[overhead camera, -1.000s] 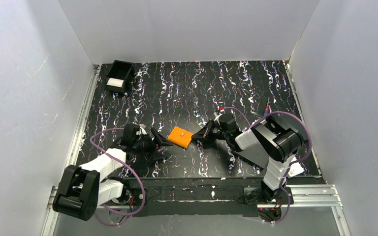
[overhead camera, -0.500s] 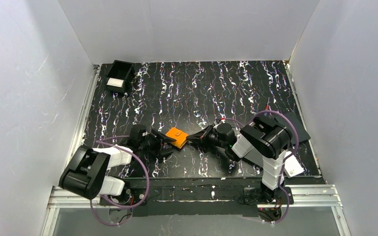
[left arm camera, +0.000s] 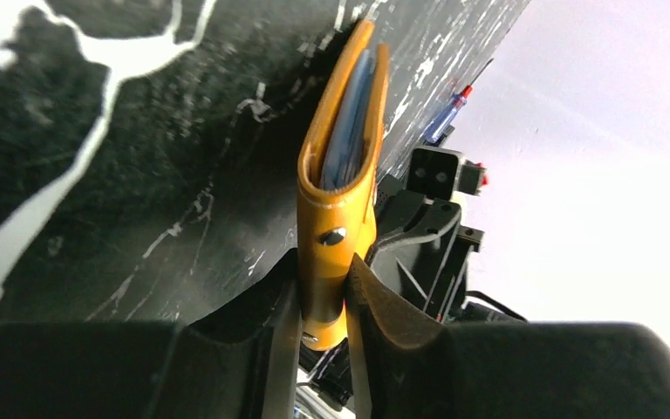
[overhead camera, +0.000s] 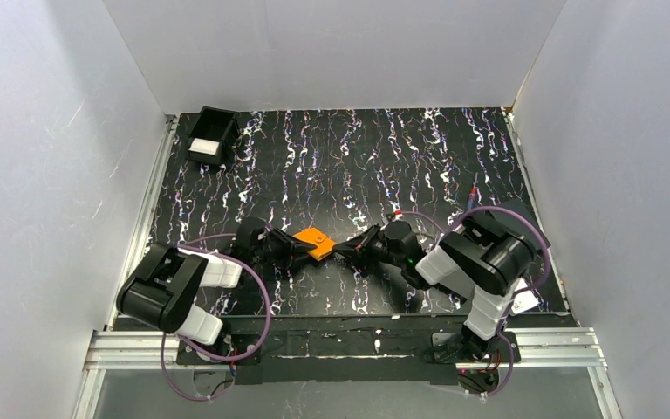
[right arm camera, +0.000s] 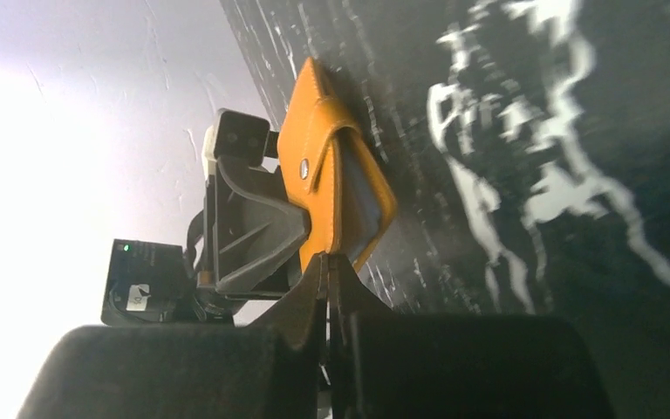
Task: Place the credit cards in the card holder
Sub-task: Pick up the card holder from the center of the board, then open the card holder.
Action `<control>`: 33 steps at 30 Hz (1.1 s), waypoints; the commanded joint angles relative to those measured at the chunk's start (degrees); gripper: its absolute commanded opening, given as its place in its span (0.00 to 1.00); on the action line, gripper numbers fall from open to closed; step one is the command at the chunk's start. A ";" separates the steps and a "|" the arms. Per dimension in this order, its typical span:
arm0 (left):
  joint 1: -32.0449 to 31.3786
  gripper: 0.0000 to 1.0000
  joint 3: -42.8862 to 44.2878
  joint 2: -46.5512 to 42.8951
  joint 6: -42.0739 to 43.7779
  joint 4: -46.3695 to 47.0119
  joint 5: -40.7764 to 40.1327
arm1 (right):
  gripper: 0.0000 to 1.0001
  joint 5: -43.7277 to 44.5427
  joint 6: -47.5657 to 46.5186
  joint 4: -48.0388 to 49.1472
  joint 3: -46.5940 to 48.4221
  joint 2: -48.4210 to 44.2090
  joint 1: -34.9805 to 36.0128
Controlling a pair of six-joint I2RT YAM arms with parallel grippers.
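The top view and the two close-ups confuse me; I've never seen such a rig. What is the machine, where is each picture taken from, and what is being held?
The machine is two robot arms bolted at the near edge of a black, streaked table. The wide picture comes from a fixed camera above and behind them. Each close-up comes from a camera on one arm's wrist, looking along its own claw. Between the arms is a small orange card holder, folded, with pale blue sleeves showing inside. The left claw grips one end of it and the right claw pinches the opposite edge. Whether it rests on the table or is lifted, I cannot tell. In the far left corner sits a black box holding a white block.
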 commanded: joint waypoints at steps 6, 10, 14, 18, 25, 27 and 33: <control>0.44 0.02 3.03 -9.45 23.76 -5.83 0.66 | 0.44 8.11 -50.71 -52.46 15.33 -18.87 0.89; 0.42 0.00 6.78 -13.92 36.55 -14.72 5.86 | 0.61 5.64 -71.69 -59.01 17.28 -25.75 1.48; 0.12 0.00 9.94 -16.87 43.83 -24.57 7.65 | 0.63 9.95 -80.67 -62.32 20.84 -29.18 7.54; -0.06 0.00 12.39 -18.43 44.12 -30.65 7.17 | 0.63 23.43 -80.00 -64.84 25.46 -27.14 12.94; -0.35 0.00 15.81 -18.93 39.01 -39.05 5.16 | 0.65 38.45 -81.03 -63.41 31.78 -21.68 20.30; -0.41 0.00 16.03 -19.17 37.71 -38.99 5.76 | 0.65 39.63 -81.03 -63.43 33.34 -19.85 20.84; -0.51 0.00 16.58 -19.47 36.07 -38.92 6.96 | 0.63 37.97 -79.51 -59.83 35.13 -15.78 22.00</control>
